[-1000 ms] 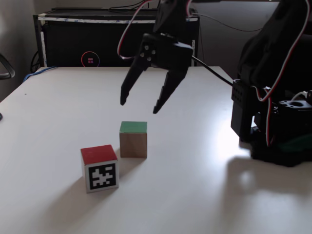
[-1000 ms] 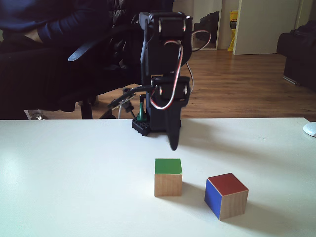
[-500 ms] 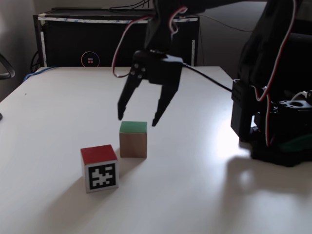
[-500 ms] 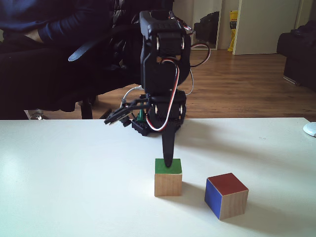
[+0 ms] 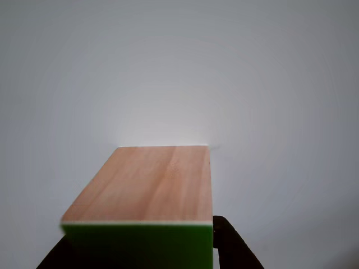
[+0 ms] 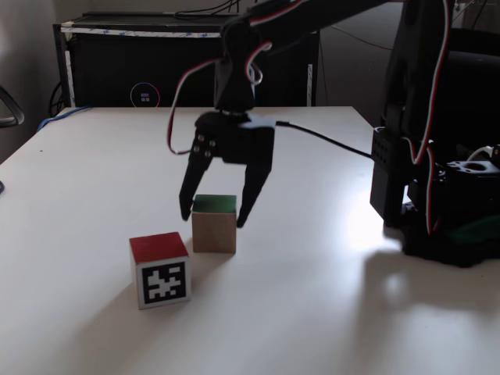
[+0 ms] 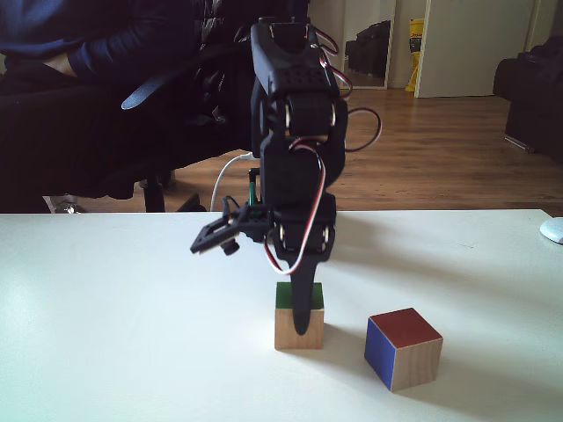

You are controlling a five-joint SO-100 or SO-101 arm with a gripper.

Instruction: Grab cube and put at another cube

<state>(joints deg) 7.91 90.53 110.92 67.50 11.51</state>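
Note:
The cube (image 6: 213, 234), light wood with a green top, stands on the white table (image 6: 312, 312). In a fixed view my gripper (image 6: 212, 219) is open, its two black fingers hanging down on either side of the cube's upper part. In another fixed view one finger (image 7: 301, 312) crosses the cube (image 7: 285, 331). In the other view the cube (image 5: 151, 185) lies close up between the dark fingertips (image 5: 234, 249). Another cube (image 6: 160, 269), with a red top and a black-and-white marker face, sits just in front and to the left, apart from the wooden one; its blue face (image 7: 380, 353) shows from the opposite side.
The arm's black base (image 6: 437, 195) stands at the table's right side with cables trailing. A black cabinet (image 6: 156, 70) is behind the table. A person in dark clothes (image 7: 88, 53) sits beyond the far edge. A white object (image 7: 552, 230) lies at the right edge.
The open gripper has come down and slightly left, from well above the table to around the wooden cube's top. Neither cube has moved.

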